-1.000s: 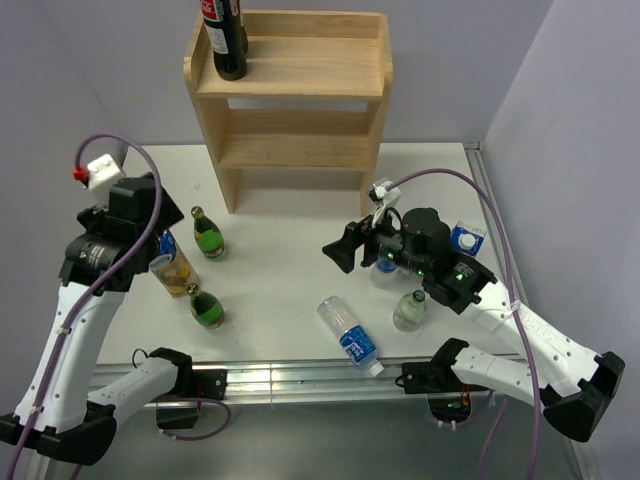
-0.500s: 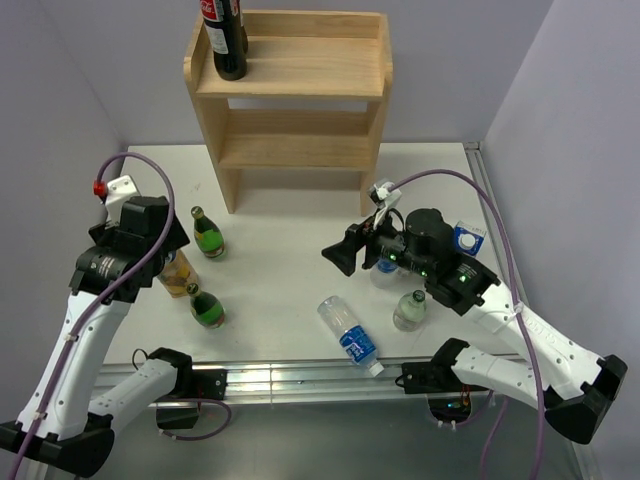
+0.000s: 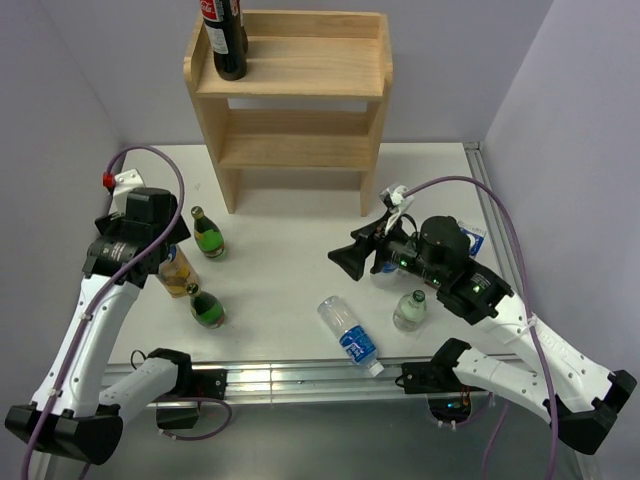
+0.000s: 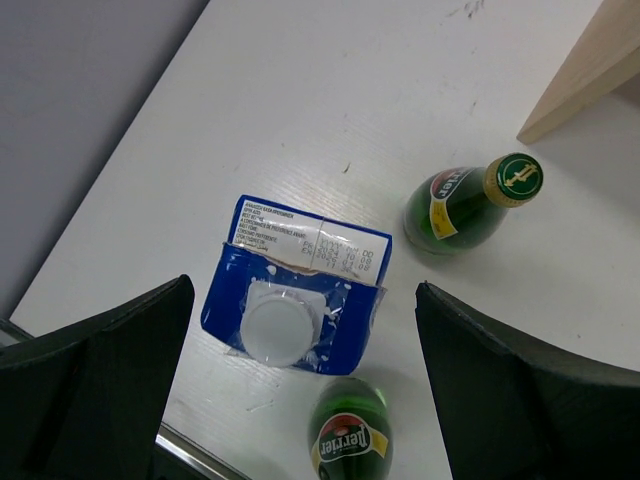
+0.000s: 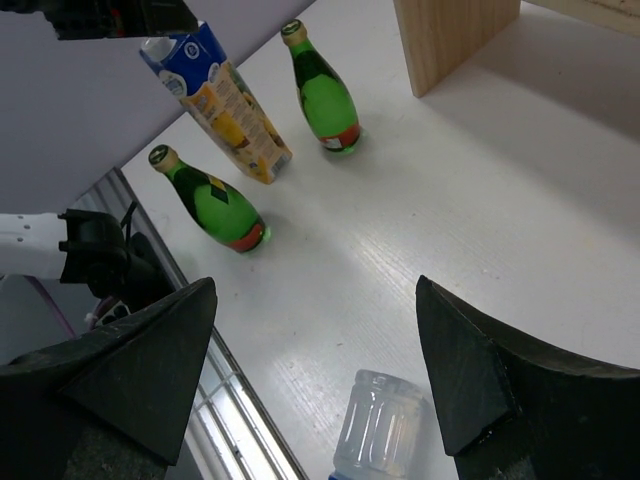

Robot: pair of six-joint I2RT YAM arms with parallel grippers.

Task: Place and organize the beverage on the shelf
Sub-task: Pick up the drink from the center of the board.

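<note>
Hovering over carton (image 4: 295,300), left fingers (image 4: 100,385) wide, right fingers (image 5: 115,370) wide, cola bottles (image 3: 226,40) overhead only

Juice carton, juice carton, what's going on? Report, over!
Left fingers open, above juice carton. Right fingers open, empty. Shelf: two dark bottles on top. Green bottles crowd the carton.

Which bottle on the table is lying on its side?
The clear water bottle with the blue label, front centre. The two green bottles and the small clear bottle to its right stand upright.
</note>
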